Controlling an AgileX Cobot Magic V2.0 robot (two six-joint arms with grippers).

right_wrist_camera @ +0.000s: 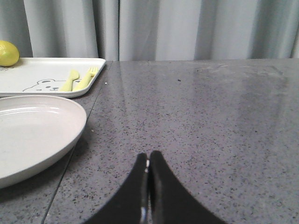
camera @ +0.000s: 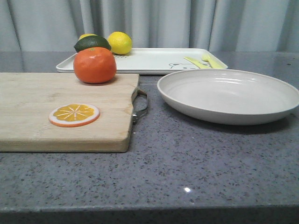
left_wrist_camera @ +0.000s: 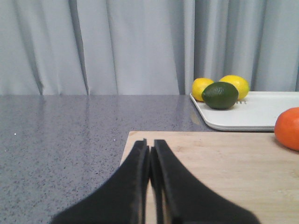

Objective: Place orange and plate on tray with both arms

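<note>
The orange (camera: 95,65) sits glossy and deep-coloured, round and a touch flattened, a small green stem mark on top. It rests at the far edge of the wooden cutting board (camera: 37,116), just in front of the tray (camera: 159,60). That tray is white, rectangular, with rounded corners and a faint bear drawing; it lies at the back of the desk (camera: 187,168). The plate (camera: 229,95) is wide, shallow and off-white with a raised rim. It lies on the desk to the right of the board, just in front of the tray.

Neither arm shows in the front view. The left gripper (left_wrist_camera: 150,151) hangs low over the near end of the board, its black fingers pressed together with nothing between them. The orange is ahead of it and off to its right, well apart. The right gripper (right_wrist_camera: 148,161) sits low over bare desk, fingers likewise closed on nothing. The plate lies to its left, near but not touching.

Also on show: an orange slice (camera: 74,115) lies flat on the board. Two lemons (left_wrist_camera: 233,84) and a dark green avocado (camera: 92,43) sit at the tray's left end, and pale yellow cutlery (camera: 203,62) at its right.
</note>
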